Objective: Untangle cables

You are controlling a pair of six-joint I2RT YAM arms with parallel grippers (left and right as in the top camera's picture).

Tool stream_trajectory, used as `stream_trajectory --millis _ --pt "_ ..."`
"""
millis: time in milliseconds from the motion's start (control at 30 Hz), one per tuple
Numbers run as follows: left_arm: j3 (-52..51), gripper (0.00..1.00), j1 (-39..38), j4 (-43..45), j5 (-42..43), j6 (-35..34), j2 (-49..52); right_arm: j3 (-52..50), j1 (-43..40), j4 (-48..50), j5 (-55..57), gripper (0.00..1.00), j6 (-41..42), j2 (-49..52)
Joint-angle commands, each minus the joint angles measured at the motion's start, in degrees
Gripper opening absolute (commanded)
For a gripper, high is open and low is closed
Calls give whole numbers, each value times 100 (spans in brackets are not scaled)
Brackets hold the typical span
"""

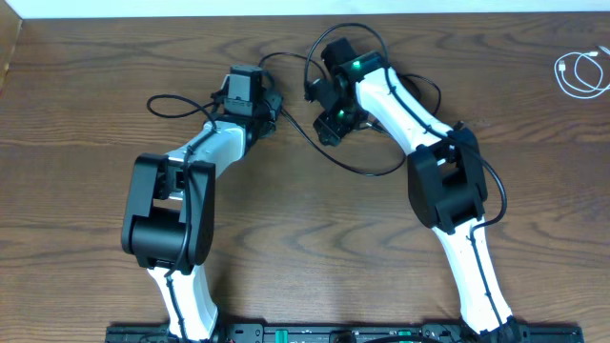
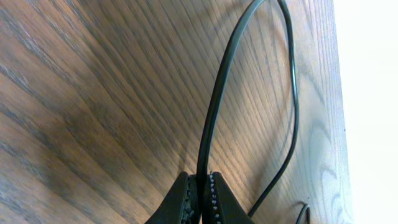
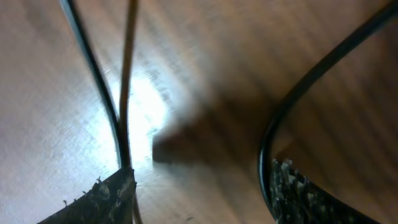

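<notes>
Wood table (image 1: pixel 76 76): one black cable (image 2: pixel 212 106) (left hand (image 2: pixel 200 177) pinching), one white cable (image 1: pixel 578 76).

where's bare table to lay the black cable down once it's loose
Widest bare wood: the near middle of the table, between the left arm and right arm. Also the left edge beyond the left arm, and the strip between the right arm and the white cable. Crowded: far centre, where the black cable loops around both arm tips.

The white cable (image 1: pixel 570 69) is coiled in small loops near the far right corner of the worktop (image 1: pixel 76 191). The black cable (image 1: pixel 367 173) is spread in wide, loose curves across the middle, well apart from it.
</notes>
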Motion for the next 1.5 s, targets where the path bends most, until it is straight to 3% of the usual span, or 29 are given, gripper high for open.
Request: stream_trajectory --millis 0,367,967,1300,1467 --pt "-7 8 59 9 323 -48 15 -39 201 -146 -136 66 -238 162" --pt "-7 8 55 76 629 -52 15 -39 372 -404 -417 66 -306 162" --pt "-7 8 59 116 894 -52 15 -39 970 -205 1635 52 398 350" --pt "-7 9 59 -195 890 -44 15 -39 728 -203 1561 34 651 352" --pt "-7 25 59 -240 887 369 15 -39 570 -170 1563 16 898 352"
